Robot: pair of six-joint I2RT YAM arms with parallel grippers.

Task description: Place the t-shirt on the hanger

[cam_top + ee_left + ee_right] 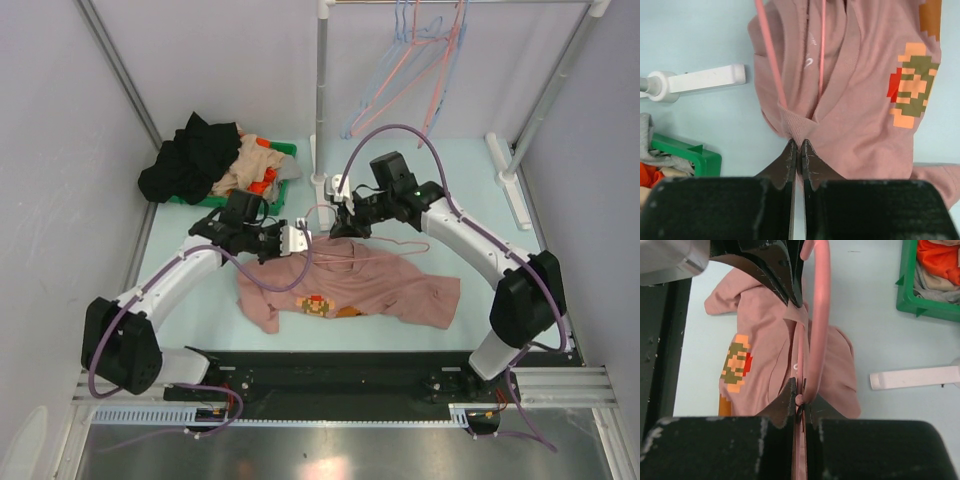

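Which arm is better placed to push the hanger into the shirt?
Right, likely. The right gripper is shut on the hanger, so it can steer it. The left gripper is shut on the t-shirt at its neck edge, busy holding it.

Lab test cell: white partition walls (60,150), aluminium mounting rail (585,383).

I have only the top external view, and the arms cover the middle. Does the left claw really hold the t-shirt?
Observer: Yes. In the left wrist view the left claw is shut on the ribbed collar of the t-shirt.
Operator: Where is the hanger there?
Observer: One pink bar of the hanger runs down and disappears at the collar, just above the pinch.
Operator: And the right claw?
Observer: In the right wrist view the right claw is shut on the hanger's pink bar.
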